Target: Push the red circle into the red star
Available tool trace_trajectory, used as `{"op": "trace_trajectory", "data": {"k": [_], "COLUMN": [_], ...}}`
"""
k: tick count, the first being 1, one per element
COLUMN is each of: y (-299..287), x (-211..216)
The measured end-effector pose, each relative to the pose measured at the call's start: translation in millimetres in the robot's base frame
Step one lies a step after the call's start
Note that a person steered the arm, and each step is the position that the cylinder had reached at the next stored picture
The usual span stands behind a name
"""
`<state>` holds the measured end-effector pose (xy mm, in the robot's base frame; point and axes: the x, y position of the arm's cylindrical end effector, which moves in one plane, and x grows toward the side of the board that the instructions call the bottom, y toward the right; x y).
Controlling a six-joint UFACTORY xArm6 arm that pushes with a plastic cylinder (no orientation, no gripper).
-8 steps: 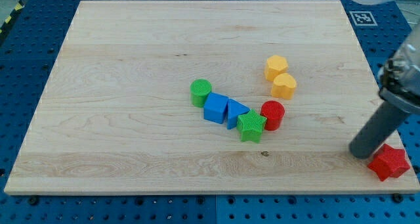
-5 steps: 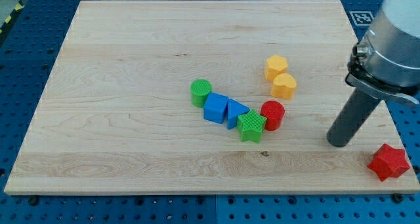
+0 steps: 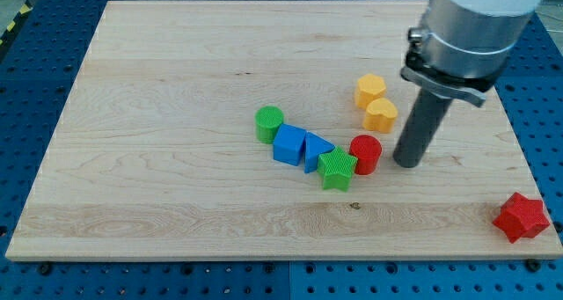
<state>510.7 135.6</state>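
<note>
The red circle (image 3: 365, 154) stands near the board's middle, touching the green star (image 3: 336, 168) on its left. The red star (image 3: 521, 217) lies at the view's bottom right, at the board's corner edge. My tip (image 3: 406, 163) is on the board just to the right of the red circle, a small gap apart, and far up-left of the red star.
A blue triangle (image 3: 315, 150), a blue cube (image 3: 289, 144) and a green cylinder (image 3: 269, 124) run in a row to the left of the green star. A yellow hexagon (image 3: 370, 90) and a yellow heart (image 3: 381, 115) sit above the red circle. The wooden board (image 3: 176, 89) lies on a blue pegboard.
My tip has moved left and slightly up, from beside the red star to just right of the red circle. No block has moved.
</note>
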Motion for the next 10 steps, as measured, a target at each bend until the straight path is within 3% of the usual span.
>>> {"op": "trace_trajectory", "data": {"k": [2,5,8,10], "y": [-12.1,-90.7,-83.2,-34.7], "x": [-25.6,-34.6,-13.3,-13.3]}}
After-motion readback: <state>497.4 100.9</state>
